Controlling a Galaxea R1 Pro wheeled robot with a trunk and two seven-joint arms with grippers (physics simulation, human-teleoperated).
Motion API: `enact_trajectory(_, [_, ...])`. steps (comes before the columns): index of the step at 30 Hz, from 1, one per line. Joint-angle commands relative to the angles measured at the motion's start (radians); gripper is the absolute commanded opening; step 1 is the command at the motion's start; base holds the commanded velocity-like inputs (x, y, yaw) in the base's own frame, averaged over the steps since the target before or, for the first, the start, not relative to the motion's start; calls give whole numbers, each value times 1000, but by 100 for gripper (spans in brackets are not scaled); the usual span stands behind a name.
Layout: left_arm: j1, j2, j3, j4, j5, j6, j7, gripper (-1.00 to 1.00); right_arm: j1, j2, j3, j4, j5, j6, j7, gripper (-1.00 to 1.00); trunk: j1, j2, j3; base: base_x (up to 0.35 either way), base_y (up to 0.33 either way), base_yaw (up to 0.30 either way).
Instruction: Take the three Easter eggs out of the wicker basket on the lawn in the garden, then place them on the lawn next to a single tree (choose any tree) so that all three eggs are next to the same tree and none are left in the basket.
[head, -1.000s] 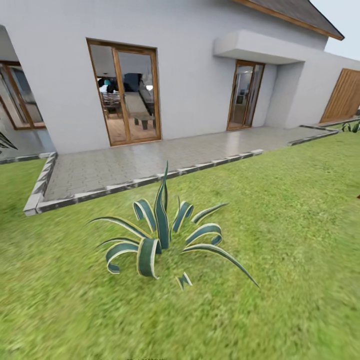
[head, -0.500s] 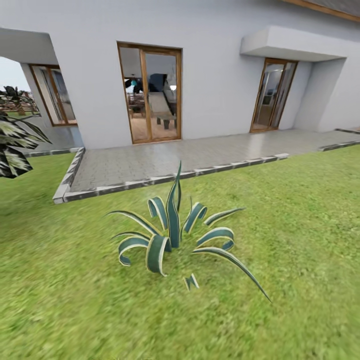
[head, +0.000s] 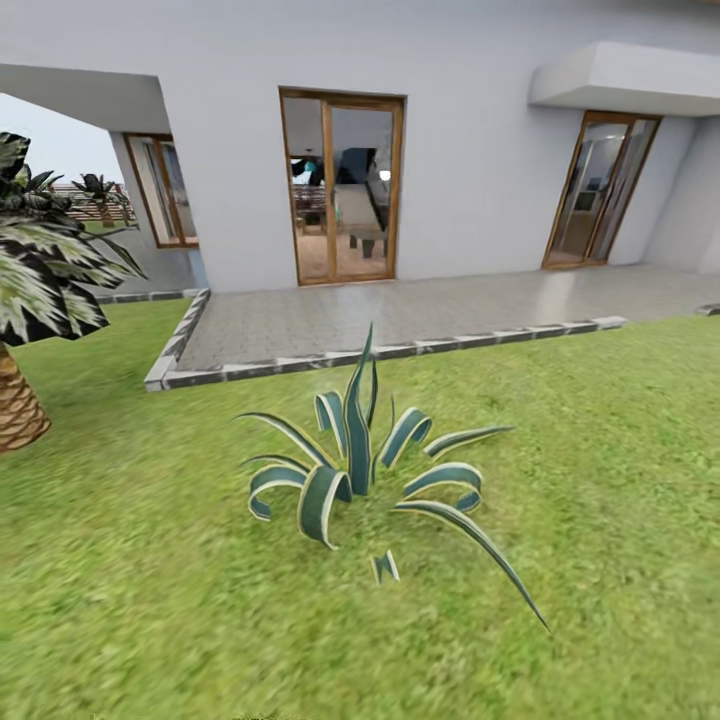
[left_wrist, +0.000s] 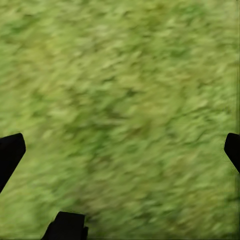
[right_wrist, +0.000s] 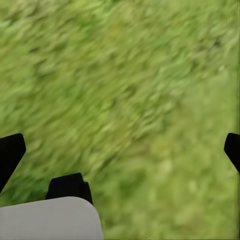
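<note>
The lawn of short mottled green grass spreads across the lower head view. The Easter eggs and the wicker basket are out of view. In the left wrist view my left gripper hangs over blurred grass, its dark fingertips far apart with nothing between them. In the right wrist view my right gripper stands just as wide over grass, also holding nothing.
A spiky green-and-cream agave grows in the lawn straight ahead. Behind it lies a grey paved patio with a stone kerb, then the white house with a glass door. A scaly-trunked palm stands at the left edge.
The whole head picture has slid to the right, so the camera has turned left. The palm has come into view at the left edge, and the brown garage door has left at the right.
</note>
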Motion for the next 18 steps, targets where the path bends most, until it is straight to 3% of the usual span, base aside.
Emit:
enact_trajectory(1, [-1,-1,2,0,8,-3,0,100,-1,0,-1,1,0,-3,0,100,0,0,-1,0,-283,246])
enact_trajectory(18, [0,-1,3,0,9,-2,-1,100,-1,0,-1,2,0,-3,0,100,0,0,-1,128,-283,221])
